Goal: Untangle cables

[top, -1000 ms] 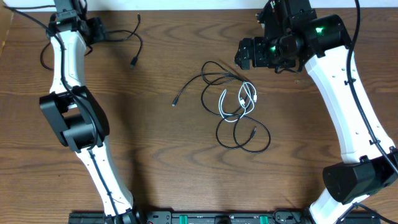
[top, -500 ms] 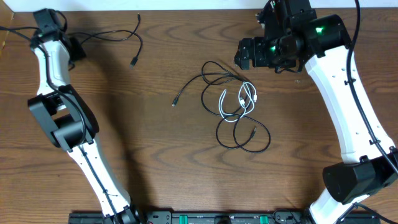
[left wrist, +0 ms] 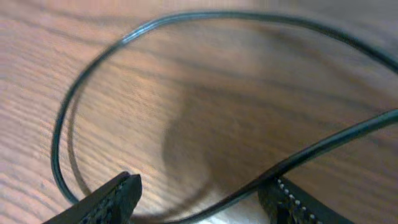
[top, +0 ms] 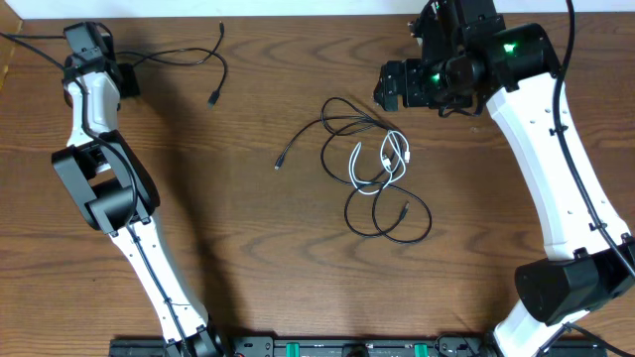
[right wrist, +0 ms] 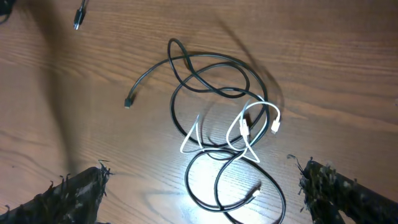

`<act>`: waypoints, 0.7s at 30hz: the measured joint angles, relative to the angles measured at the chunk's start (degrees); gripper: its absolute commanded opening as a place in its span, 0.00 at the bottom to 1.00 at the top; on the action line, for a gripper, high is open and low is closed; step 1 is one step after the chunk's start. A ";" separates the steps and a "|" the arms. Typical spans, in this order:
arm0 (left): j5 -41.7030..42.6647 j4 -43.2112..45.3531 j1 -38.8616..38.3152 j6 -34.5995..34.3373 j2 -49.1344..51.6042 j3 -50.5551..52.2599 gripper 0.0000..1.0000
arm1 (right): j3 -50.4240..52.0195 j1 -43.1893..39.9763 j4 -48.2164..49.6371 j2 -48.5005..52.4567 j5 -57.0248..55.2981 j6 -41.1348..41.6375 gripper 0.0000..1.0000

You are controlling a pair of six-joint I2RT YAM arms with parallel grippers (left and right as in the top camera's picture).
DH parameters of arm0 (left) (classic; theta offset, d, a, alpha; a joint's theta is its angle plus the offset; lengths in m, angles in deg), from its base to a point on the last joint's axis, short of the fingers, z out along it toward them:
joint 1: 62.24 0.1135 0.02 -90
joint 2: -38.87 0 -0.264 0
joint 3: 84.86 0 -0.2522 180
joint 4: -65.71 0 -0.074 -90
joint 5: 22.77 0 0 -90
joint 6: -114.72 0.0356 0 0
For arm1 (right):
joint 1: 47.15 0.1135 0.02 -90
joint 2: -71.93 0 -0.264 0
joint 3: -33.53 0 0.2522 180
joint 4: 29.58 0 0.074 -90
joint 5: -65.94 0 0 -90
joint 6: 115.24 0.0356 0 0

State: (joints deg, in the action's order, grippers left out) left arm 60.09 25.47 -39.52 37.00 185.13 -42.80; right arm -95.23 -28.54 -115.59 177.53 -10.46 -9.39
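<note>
1. The tangle [top: 372, 174], black loops threaded through a white cord [top: 392, 159], lies mid-table [top: 248, 248]. I place everything else from it.
2. My right gripper [right wrist: 202, 171] hangs just up-right of the tangle, jaws spread wide and empty. If I come down carelessly, I could pinch two crossed strands at once and cinch the knot tighter.
3. My left gripper [left wrist: 202, 186] sits far up-left of the tangle, jaws partly apart, straddling a separate black cord [left wrist: 323, 146] without clamping it. If I close and pull hard, I judge that cord could slide off the table's far edge.
4. A fast tug could catch the white cord's plugs inside the black loops.
</note>
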 measured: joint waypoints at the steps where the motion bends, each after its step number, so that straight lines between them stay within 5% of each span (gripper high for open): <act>1: -0.04 0.66 0.15 0.09 0.26 0.00 0.65 | 0.00 0.00 -0.09 0.00 0.00 -0.02 0.98; 6: 0.39 2.25 1.38 0.11 2.08 -0.26 0.59 | 0.02 0.00 -0.15 0.00 -0.02 0.00 0.97; 10: 0.61 3.69 2.29 0.20 2.54 -0.28 0.25 | 0.02 0.00 -0.33 0.00 -0.02 -0.02 0.95; 13: 0.76 6.43 2.99 0.42 3.26 -0.24 0.11 | 0.02 0.00 -0.55 0.00 -0.02 0.00 0.94; 19: 0.79 14.27 4.20 1.22 3.54 -0.26 0.10 | 0.04 0.00 -3.15 0.00 -0.02 0.02 0.92; 20: 0.76 16.22 4.26 1.27 3.54 -0.28 0.16 | 0.04 0.00 -3.43 0.00 -0.02 0.02 0.92; 21: 0.76 17.84 4.28 1.36 3.48 -0.28 0.46 | 0.04 0.00 -3.58 0.00 -0.02 0.02 0.92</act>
State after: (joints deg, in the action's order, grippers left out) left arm 60.86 43.31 -35.23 38.35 188.60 -43.09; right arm -95.18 -28.54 -119.17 177.53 -10.48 -9.37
